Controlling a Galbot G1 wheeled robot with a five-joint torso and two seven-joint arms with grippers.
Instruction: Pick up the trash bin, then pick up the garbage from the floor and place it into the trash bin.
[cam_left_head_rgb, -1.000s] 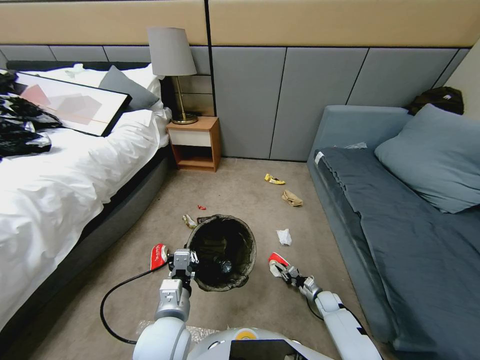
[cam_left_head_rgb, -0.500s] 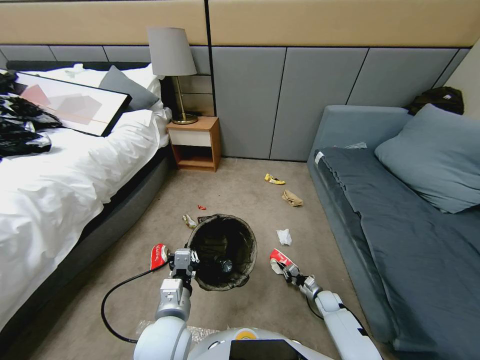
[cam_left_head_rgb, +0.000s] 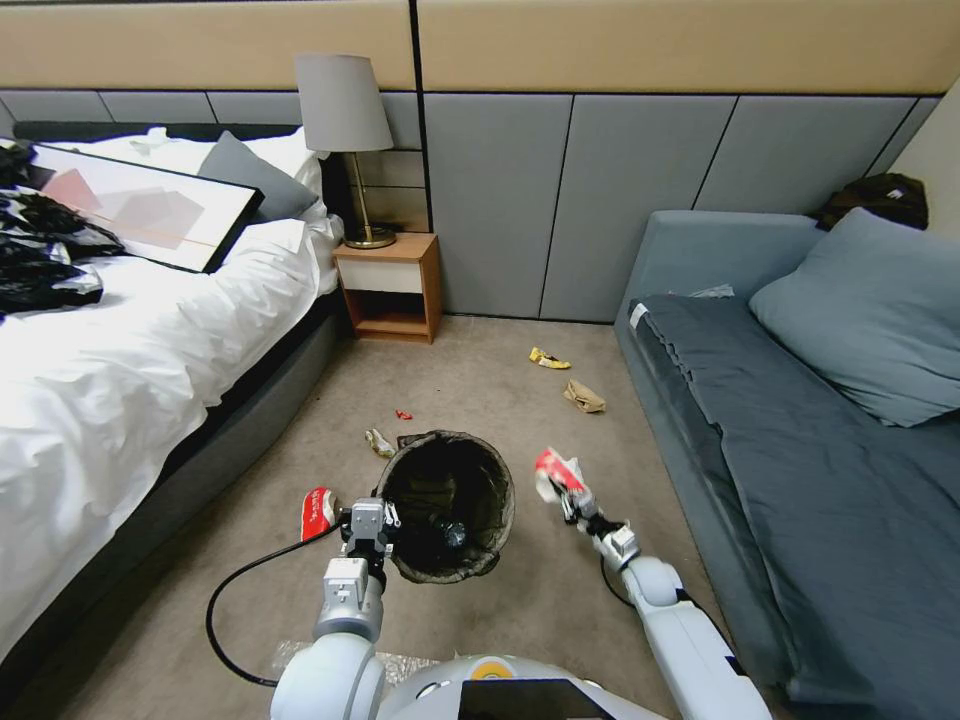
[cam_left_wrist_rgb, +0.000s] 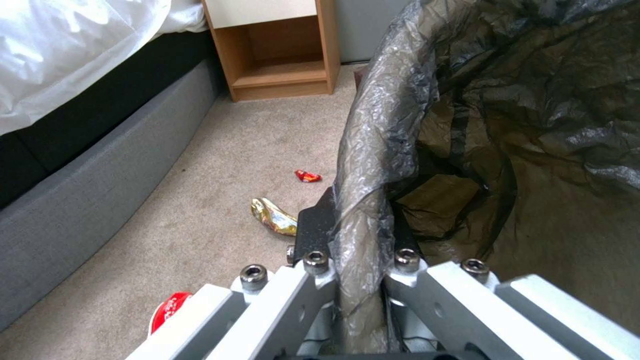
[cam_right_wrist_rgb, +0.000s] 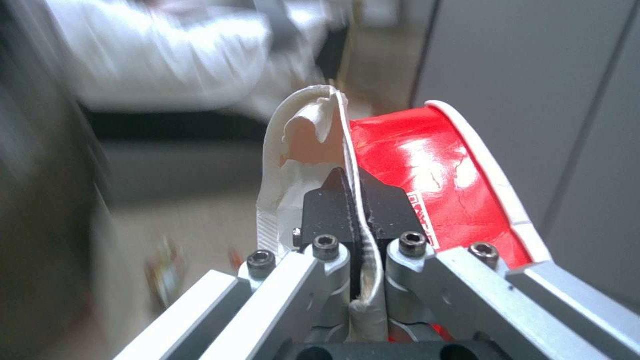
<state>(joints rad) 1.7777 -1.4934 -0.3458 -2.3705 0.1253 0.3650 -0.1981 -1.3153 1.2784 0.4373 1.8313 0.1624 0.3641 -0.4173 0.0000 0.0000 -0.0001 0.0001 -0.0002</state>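
Note:
The trash bin, lined with a dark bag, hangs just in front of me. My left gripper is shut on its near-left rim; in the left wrist view the left gripper pinches the bag-covered rim. My right gripper is shut on a red-and-white wrapper, held off the floor just right of the bin. The right wrist view shows the right gripper clamping that wrapper. More garbage lies on the carpet: a red-and-white wrapper, a gold wrapper, a red scrap, a yellow wrapper and brown paper.
A bed runs along the left and a grey sofa along the right. A wooden nightstand with a lamp stands at the far wall. Open carpet lies between bed and sofa. A black cable loops by my left arm.
My right gripper has lifted the red-and-white wrapper off the floor, carrying it up and forward beside the bin's right rim. The left gripper and bin have stayed put.

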